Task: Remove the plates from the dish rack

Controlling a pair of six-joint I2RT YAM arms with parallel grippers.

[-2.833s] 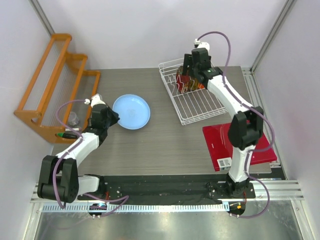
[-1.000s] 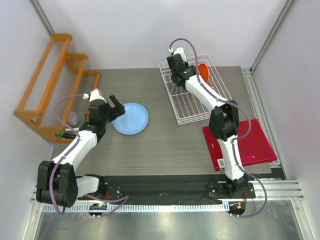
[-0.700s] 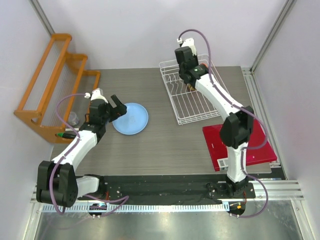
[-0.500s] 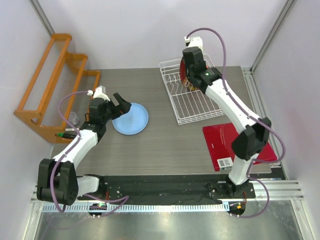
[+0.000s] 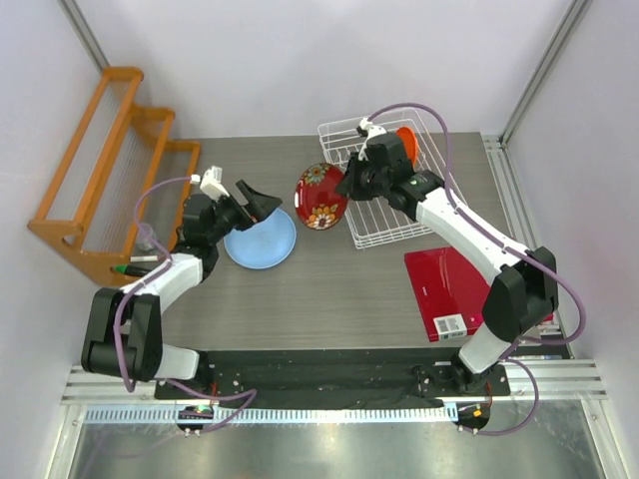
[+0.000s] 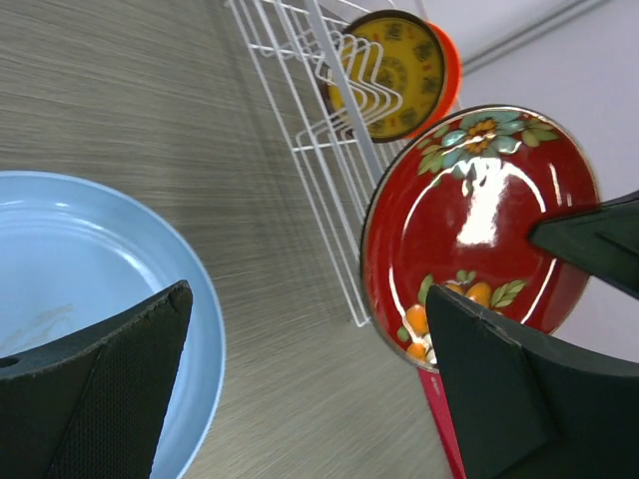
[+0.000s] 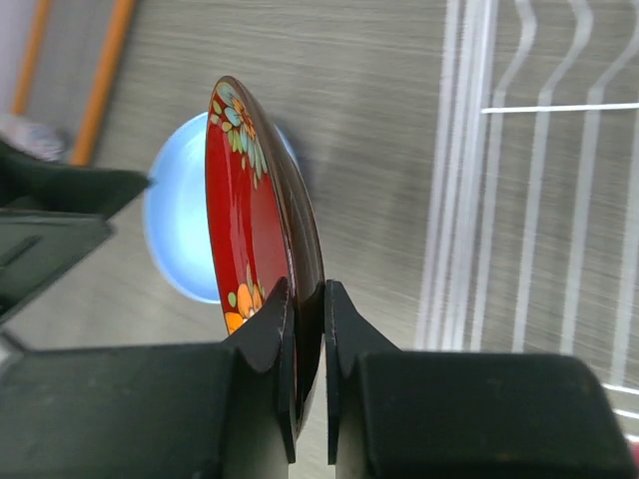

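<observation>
Nearest to the arm bases, on the right, a flat red rectangle (image 5: 469, 284) lies on the surface (image 5: 329, 289). A bit further, on the left side, the light blue plate (image 5: 262, 241) lies flat with its hollow side up. The left pincer (image 5: 258, 198) hangs over the far edge of this plate. Its two fingers are spread wide and hold nothing, and they point to the right, toward the dark red floral plate (image 5: 320, 197). This plate is outside the dish rack (image 5: 389, 210), just beside its left side, between the rack and the blue plate. It is held tilted in the air, and its painted face looks to the left and a little upward. The right pincer (image 7: 303, 299) is closed tight on its rim. The plate does not touch the surface. At the far end of the rack the yellow plate (image 6: 389, 75) and, just behind it, the orange plate (image 6: 454, 60) stand on edge between the wires.
</observation>
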